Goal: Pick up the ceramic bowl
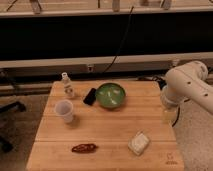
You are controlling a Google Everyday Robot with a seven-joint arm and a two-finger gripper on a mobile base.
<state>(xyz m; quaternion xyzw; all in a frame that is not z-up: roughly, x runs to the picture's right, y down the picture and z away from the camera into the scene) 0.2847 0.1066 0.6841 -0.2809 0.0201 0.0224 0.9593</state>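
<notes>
The ceramic bowl (110,95) is round, shallow and glossy green with pale glints inside. It sits on the wooden table (105,130) at the back, right of centre. My white arm (187,85) comes in from the right. My gripper (169,115) hangs below it at the table's right edge, to the right of the bowl and a little nearer the front, apart from it.
A black flat object (90,96) lies touching the bowl's left side. A small clear bottle (67,86) stands at the back left. A translucent white plastic cup (64,110) stands left. A reddish-brown item (84,147) and a white packet (138,143) lie near the front.
</notes>
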